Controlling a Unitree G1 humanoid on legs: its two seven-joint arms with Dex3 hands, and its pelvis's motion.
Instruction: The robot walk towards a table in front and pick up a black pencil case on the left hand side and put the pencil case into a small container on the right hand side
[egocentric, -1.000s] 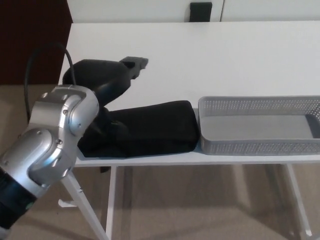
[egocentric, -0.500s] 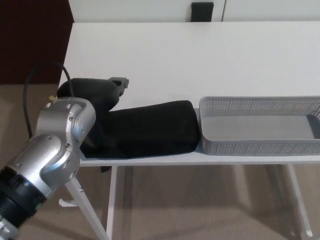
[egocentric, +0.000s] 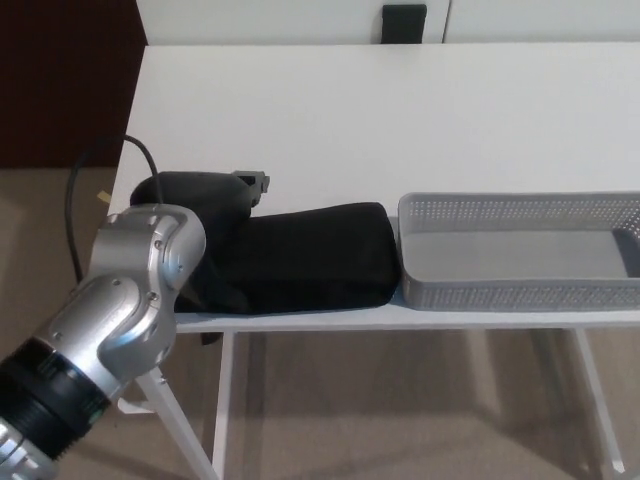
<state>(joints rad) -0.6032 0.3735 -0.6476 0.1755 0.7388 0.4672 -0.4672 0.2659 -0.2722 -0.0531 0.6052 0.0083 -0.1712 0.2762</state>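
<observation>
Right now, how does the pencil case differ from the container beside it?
The pencil case is black and soft-looking; the container is grey with perforated walls. The pencil case is a flat pouch; the container an open, empty-looking tray. The left hand is at the pencil case; none is near the container. Both sit at the table's front edge.

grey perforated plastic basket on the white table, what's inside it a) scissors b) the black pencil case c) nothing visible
c: the grey perforated plastic basket shows only its bare floor, while the black fabric pencil case lies on the white table beside it, to its left.
</observation>
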